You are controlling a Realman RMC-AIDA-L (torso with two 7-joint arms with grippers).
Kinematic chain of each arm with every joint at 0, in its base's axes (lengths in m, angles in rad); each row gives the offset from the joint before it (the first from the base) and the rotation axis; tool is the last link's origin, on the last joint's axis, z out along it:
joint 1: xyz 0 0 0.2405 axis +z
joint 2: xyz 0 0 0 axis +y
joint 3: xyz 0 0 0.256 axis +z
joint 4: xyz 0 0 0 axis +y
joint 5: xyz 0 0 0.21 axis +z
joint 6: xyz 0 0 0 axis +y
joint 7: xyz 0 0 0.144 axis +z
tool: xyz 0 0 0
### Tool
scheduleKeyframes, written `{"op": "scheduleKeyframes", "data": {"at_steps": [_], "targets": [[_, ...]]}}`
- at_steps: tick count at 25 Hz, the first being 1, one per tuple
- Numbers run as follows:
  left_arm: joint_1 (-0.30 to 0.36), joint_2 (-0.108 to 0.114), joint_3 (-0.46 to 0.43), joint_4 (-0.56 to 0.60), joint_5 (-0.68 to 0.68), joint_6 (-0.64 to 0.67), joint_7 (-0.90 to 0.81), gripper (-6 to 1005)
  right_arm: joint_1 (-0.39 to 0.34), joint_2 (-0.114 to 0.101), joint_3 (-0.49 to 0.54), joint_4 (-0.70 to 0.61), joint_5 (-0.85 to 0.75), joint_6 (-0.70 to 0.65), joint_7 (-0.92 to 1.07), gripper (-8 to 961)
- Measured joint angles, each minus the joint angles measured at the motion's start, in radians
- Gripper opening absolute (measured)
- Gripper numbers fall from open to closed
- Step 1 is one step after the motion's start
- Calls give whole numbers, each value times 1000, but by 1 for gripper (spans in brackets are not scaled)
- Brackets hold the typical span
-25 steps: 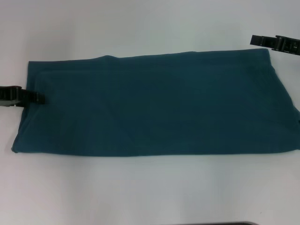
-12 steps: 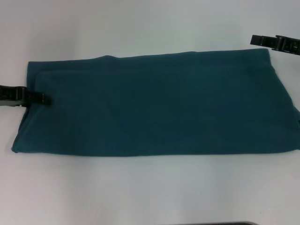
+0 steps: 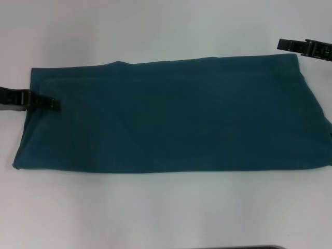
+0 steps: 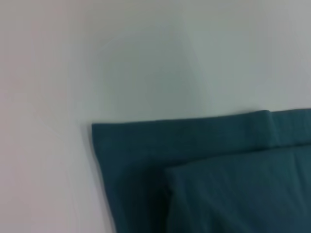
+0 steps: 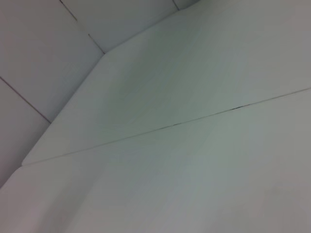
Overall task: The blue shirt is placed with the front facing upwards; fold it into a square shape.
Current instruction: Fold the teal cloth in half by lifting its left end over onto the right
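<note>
While blue shirt [image 3: 171, 114] lies as smooth long rectangle | left gripper [image 3: 52, 104] over its edge, jaws unclear | right gripper [image 3: 282, 44] apart, unclear

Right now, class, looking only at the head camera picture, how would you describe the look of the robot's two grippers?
Both are black and slim. The left gripper is a narrow, segmented black bar with a few pale glints along it, tapering to a thin tip. The right gripper is a similar black bar with blocky, notched segments. No cables or markings can be made out on either.
</note>
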Motion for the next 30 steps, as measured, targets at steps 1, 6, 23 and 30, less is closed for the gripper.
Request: {"op": "scheduleKeyframes", "data": {"at_steps": [1, 6, 23, 30], "targets": [[1, 1, 0, -4, 1, 0, 0, 661, 0, 0, 0, 0, 0, 0, 0, 153], [10, 8, -1, -7, 10, -8, 0, 661, 0, 0, 0, -2, 0, 0, -1, 153], [13, 0, -2, -54, 16, 29, 8, 660, 1, 0, 0, -3, 0, -2, -1, 155], [13, -13, -1, -31, 19, 23, 30, 661, 1, 0, 0, -5, 0, -6, -1, 155]]}}
